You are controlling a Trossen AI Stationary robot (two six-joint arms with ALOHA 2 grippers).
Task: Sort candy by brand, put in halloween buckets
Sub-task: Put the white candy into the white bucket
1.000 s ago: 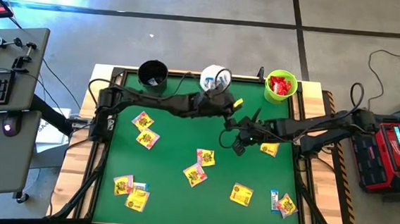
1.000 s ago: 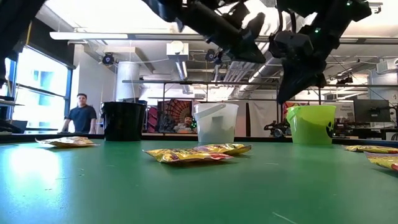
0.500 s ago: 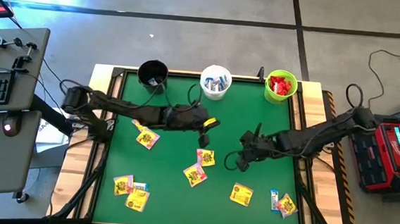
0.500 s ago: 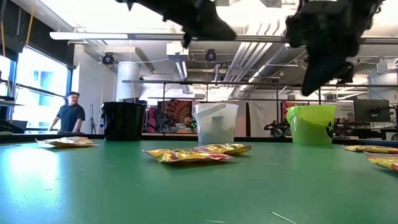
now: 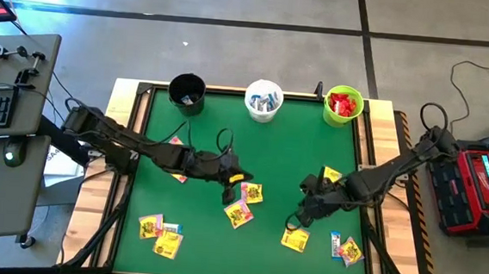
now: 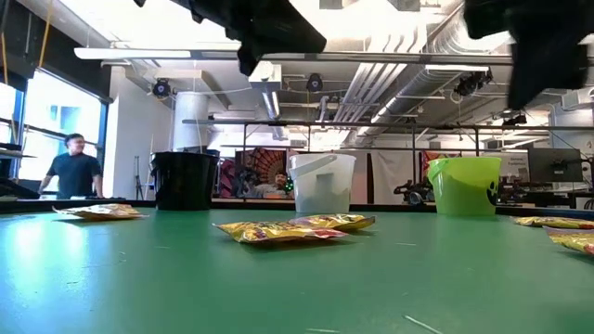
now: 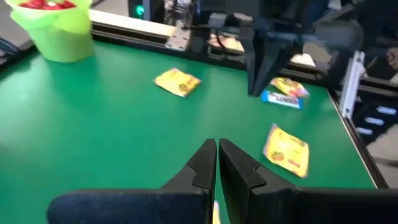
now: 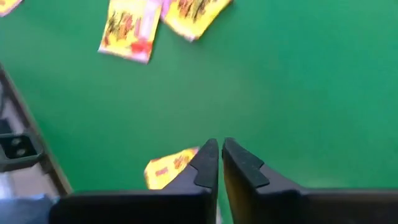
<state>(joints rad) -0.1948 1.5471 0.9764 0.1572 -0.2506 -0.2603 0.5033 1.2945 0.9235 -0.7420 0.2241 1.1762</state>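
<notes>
Three halloween buckets stand along the far edge: black (image 5: 186, 91), white (image 5: 263, 99) with white-and-blue candy, and lime green (image 5: 343, 104) with red candy. Yellow candy packets lie flat on the green table: two at the middle (image 5: 251, 192) (image 5: 238, 213), one (image 5: 294, 237) at the near right and one (image 5: 332, 174) farther back. My left gripper (image 5: 234, 188) is shut above the middle pair, with nothing between its fingertips (image 7: 216, 146). My right gripper (image 5: 295, 220) is shut and points down over the table just beside the near-right packet (image 8: 168, 168).
More yellow packets lie at the near left (image 5: 158, 235) and near right (image 5: 350, 251), the latter beside a white-and-blue one (image 5: 335, 244). Another yellow one (image 5: 179, 176) shows under my left arm. A raised frame (image 5: 144, 91) rims the table. A person stands far off in the room (image 6: 72, 167).
My left gripper has drawn back from the white bucket toward the table's near edge and left, over the middle packets, staying shut. My right gripper has gone toward the near edge, to beside the near-right packet. No candy has moved.
</notes>
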